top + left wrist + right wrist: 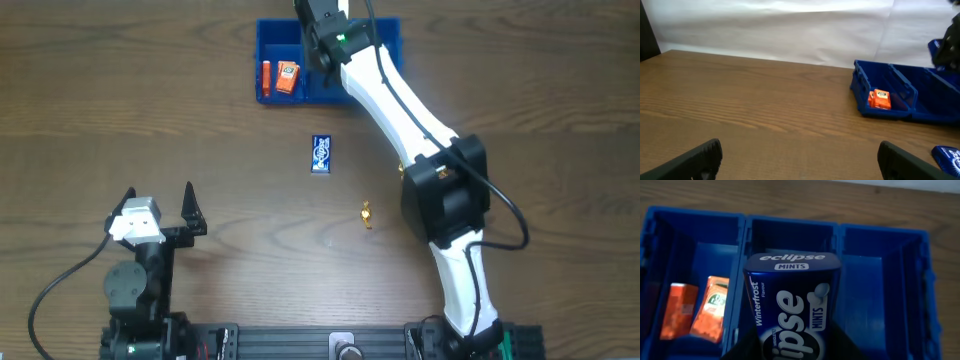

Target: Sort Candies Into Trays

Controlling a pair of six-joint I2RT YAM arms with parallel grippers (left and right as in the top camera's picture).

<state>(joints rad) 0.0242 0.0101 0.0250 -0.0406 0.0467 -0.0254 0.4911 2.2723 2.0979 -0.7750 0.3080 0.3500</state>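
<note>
- Your right gripper [792, 350] pinches the tin [792, 295] low on its sides. The tin stands upright between the jaws, label toward the wrist camera.
- Just past the tin is the middle bin [790, 235] of the tray [932, 280]. What shows of it looks bare, so it seems the right place for mints.
- Lower straight down until the tin's base is close to the bin floor, and only then spread the jaws. Dropped from height, it could bounce over a divider.
- The orange packs [710, 307] lie in the bin to one side of the jaws, with a wall between. Don't drift that way.
- Open just enough to release, then lift straight up so the fingers don't catch the walls.
- Farther off, on the table back toward the arm bases, a blue pack [321, 154] and a gold candy [367, 213] wait. The pack looks like the same sort as the tin and likely shares its bin.
- Farthest away, your left gripper [799, 157] has its jaws spread on nothing, well apart from the tray. Leave it there.
</note>
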